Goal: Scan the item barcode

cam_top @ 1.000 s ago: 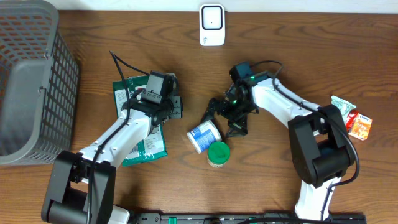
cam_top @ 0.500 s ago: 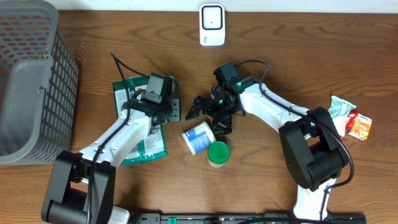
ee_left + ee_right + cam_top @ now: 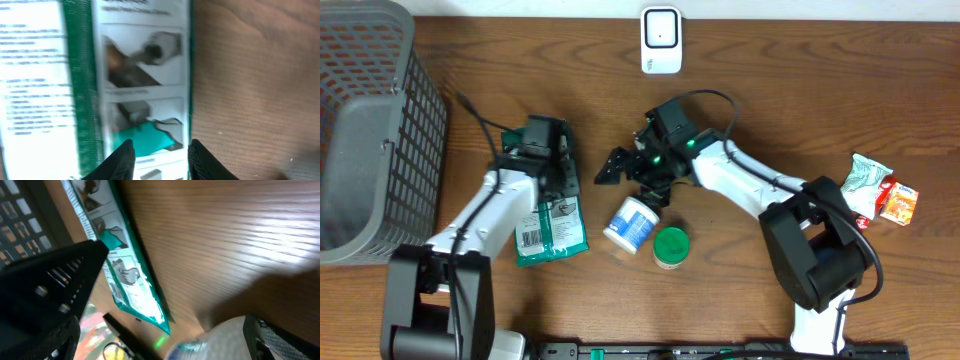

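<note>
Hovering over the green packet (image 3: 552, 226) left of centre, your left gripper (image 3: 161, 153) stands partly spread. Your right gripper (image 3: 629, 182) gapes wide just above the white jar (image 3: 630, 222).

Green pouch (image 3: 548, 225): flat on the table (image 3: 770, 110), left of centre, white printed panel and barcode facing up. White tub (image 3: 631, 222): blue-labelled, tilted, just beside a green-lidded jar (image 3: 671, 247). White scanner (image 3: 661, 40): at the far edge, well apart.

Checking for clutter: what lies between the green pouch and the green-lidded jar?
A white tub, seen in the overhead view, lies between the green pouch and the green-lidded jar.
</note>
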Available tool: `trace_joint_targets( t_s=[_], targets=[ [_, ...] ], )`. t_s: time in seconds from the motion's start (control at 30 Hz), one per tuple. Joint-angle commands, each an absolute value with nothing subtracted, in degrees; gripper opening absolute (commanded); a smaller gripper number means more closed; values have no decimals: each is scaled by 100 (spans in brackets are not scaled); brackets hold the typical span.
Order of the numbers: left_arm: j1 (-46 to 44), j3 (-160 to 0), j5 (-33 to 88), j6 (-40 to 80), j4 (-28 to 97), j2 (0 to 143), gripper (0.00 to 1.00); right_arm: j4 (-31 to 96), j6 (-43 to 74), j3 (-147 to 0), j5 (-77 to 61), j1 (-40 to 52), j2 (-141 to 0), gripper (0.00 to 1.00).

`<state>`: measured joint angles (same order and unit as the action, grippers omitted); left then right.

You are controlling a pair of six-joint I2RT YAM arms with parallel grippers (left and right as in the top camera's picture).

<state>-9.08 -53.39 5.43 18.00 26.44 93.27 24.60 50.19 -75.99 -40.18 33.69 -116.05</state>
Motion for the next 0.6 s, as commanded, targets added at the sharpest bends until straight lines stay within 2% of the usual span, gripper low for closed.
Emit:
trace_joint_targets(
  t_s=[0.0, 0.13, 0.3, 0.37, 0.5, 0.57],
  targets=[
    [-615, -5655, 1173, 1623, 2742, 9144, 35, 2331, 4825, -7638, -3339, 3496, -11410, 99],
    [-515, -6119, 1219, 1350, 3269, 9039, 35, 2853, 4322, -8073, -3085, 3277, -11371, 99],
    [-578, -7074, 1199, 1361, 4480, 9050, 36, 4499, 3452, -9028, -2668, 2620, -11336, 99],
    [-676, -7365, 1199, 1358, 4945, 9050, 43, 5087, 3186, -9325, -2460, 2274, -11334, 99],
    [-910, -7542, 1205, 1286, 5391, 9050, 45, 5815, 2904, -9439, -2587, 1678, -11336, 99],
    [-1063, -7540, 1295, 1100, 5509, 9059, 43, 6167, 2569, -9417, -2834, 1402, -11336, 99]
  ],
)
